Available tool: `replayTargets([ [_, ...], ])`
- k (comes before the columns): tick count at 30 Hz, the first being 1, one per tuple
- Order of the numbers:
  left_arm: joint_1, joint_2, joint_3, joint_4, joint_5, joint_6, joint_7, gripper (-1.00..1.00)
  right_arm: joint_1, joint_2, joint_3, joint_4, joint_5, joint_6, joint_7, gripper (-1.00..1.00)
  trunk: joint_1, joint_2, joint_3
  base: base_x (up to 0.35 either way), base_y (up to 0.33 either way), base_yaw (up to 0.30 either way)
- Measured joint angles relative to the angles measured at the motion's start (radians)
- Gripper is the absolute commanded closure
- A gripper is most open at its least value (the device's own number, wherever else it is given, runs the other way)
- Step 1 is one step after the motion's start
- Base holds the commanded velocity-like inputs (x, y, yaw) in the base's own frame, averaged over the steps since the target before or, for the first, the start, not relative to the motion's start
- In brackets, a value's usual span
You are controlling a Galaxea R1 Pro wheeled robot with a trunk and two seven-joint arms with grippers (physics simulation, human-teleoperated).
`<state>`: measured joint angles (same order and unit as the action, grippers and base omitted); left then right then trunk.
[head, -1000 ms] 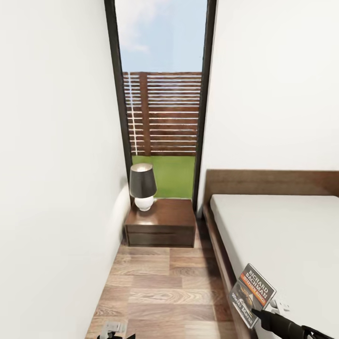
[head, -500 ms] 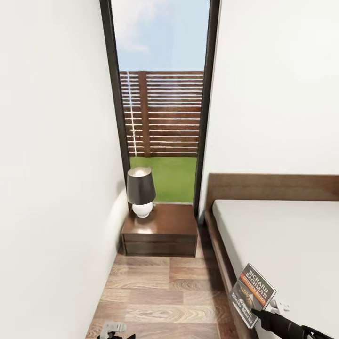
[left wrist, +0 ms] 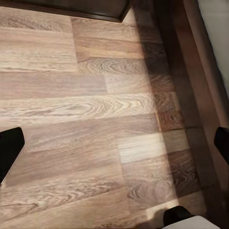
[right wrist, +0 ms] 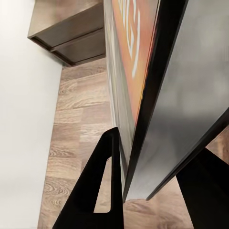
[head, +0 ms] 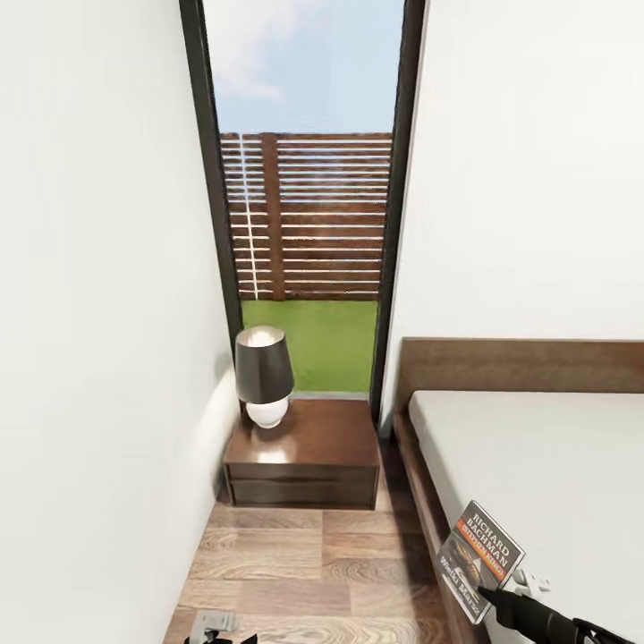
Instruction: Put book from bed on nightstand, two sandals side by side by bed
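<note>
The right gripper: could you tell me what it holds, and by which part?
The right gripper pinches the book at its lower corner; the left gripper is open and empty.

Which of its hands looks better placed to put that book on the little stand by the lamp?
The right hand: it already grips the book. The left hand is open over bare floor.

A dark-shaded lamp (head: 263,376) with a round white base; wooden slat fence (head: 309,215) and grass (head: 309,344) outside.

The right end effector (head: 490,597) is clamped on the book (head: 479,560) (held upright); the left end effector (left wrist: 114,148) hangs with its fingers spread.
</note>
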<state>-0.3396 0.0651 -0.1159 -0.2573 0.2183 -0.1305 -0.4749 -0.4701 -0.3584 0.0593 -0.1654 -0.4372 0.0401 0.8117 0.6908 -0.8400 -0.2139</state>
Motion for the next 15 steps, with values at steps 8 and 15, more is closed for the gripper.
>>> replayTargets([
  [8,0.0,0.0,0.0,0.0,0.0,0.0,0.0,-1.0,0.0,0.0,0.0,0.0,0.0,0.0,0.0,1.0,0.0,0.0,0.0,0.324,0.0,0.0],
  [15,0.0,0.0,0.0,0.0,0.0,0.0,0.0,-1.0,0.0,0.0,0.0,0.0,0.0,0.0,0.0,1.0,0.0,0.0,0.0,0.325,0.0,0.0],
])
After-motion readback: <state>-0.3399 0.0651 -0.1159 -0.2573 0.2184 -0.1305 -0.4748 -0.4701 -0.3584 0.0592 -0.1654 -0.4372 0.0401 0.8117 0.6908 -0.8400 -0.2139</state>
